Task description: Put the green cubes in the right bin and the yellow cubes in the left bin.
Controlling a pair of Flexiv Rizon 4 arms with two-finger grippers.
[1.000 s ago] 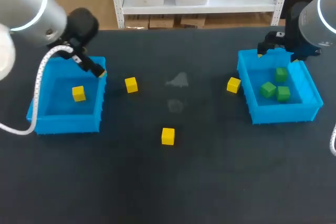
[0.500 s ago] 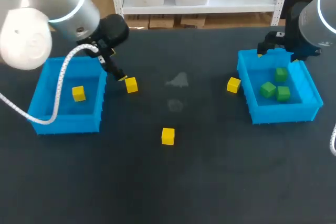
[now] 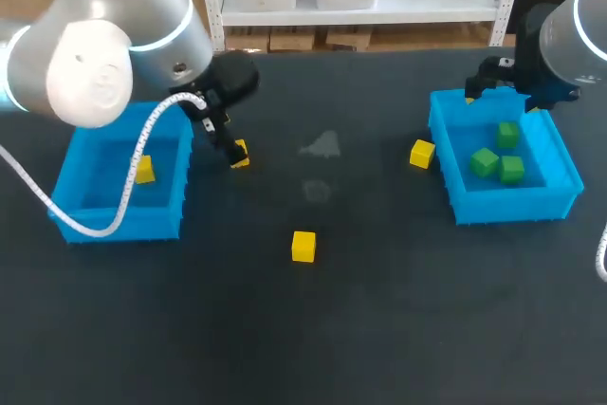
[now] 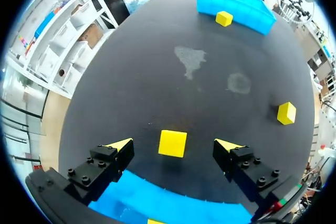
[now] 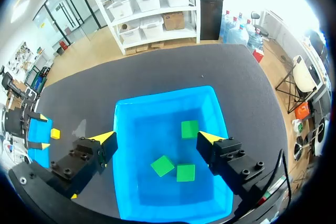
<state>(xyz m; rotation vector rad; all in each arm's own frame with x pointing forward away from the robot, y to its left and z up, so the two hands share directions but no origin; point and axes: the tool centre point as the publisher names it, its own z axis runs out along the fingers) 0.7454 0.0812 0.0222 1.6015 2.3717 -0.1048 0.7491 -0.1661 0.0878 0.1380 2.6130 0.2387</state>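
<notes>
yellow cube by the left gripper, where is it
In the head view the yellow cube lies just right of the left bin, under the left gripper; the left wrist view shows it between the open fingers, untouched.

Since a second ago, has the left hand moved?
Yes. The left hand went from the left bin's right wall rightward to the yellow cube beside it.

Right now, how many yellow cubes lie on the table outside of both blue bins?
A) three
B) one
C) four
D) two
A. Three lie on the bare table: the cube by the left bin, the middle cube, and the cube by the right bin. A fourth cube sits inside the left bin.
</notes>
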